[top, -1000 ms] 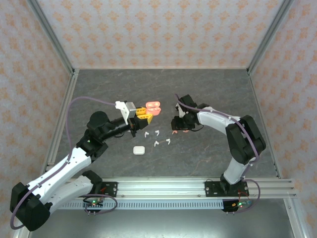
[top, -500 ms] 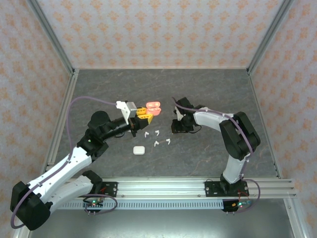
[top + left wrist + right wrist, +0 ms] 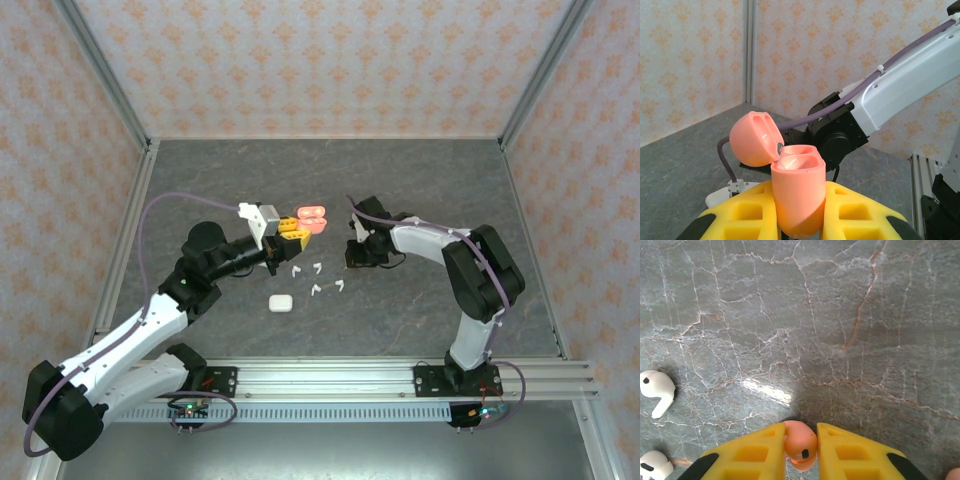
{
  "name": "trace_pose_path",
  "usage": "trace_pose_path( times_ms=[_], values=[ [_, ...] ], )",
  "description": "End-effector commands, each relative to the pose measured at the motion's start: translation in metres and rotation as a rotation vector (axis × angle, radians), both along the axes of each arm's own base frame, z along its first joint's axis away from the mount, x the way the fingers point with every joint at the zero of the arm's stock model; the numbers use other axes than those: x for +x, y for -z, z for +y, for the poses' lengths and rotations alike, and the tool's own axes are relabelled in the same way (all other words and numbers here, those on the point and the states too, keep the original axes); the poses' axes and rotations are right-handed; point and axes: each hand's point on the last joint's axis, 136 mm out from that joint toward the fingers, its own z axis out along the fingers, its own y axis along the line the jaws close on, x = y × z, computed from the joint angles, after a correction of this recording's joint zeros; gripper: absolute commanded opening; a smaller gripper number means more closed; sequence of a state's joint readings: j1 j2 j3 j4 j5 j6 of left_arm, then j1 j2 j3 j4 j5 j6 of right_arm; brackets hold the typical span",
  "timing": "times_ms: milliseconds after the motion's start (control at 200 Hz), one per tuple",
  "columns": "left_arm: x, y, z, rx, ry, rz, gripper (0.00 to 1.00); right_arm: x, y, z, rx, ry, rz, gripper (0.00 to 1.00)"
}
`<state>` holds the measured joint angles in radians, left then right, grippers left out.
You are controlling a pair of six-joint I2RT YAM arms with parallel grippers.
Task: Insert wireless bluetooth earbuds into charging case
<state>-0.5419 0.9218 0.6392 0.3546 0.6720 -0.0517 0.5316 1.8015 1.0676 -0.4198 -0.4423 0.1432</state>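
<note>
A small coral-pink plastic earbud [image 3: 801,441] is pinched tight between the right yellow fingers [image 3: 770,440], close to the grey stone bench [image 3: 840,315], to the right of the open coral-pink charging case [image 3: 795,192]. The left yellow fingers [image 3: 867,202] squeeze that case, lid up. Four white earbuds [image 3: 316,290] lie on the bench, just nearer than the case.

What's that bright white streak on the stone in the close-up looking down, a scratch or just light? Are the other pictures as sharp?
Right wrist view: it looks like glare on the table, with a dark shadow just ahead of the right gripper, shut on a coral earbud. Left wrist view: the open coral case is sharp. Top view: even light, soft shadows.
</note>
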Motion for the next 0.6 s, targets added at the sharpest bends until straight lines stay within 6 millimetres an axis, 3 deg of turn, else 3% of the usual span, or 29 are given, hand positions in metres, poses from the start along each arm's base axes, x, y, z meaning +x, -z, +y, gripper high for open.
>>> trace_pose_path(
  times_ms=[0,85,245,495,596],
  values=[
    [-0.001,-0.022,-0.002,-0.028,0.007,-0.05,0.0,-0.002,-0.01,-0.004,-0.007,-0.016,-0.046,0.18],
    [0.0,-0.022,-0.003,-0.031,0.011,-0.048,0.0,0.001,-0.03,-0.005,0.002,-0.019,-0.105,0.17],
    [0.003,-0.022,-0.006,-0.039,0.017,-0.041,0.0,0.003,-0.086,-0.006,0.067,-0.037,-0.258,0.17],
    [0.011,-0.014,-0.011,-0.055,0.016,-0.016,0.0,-0.01,-0.198,-0.018,0.175,-0.084,-0.587,0.17],
    [0.013,-0.013,-0.014,-0.063,0.025,-0.005,0.0,-0.024,-0.244,-0.023,0.238,-0.113,-0.72,0.17]
  ],
)
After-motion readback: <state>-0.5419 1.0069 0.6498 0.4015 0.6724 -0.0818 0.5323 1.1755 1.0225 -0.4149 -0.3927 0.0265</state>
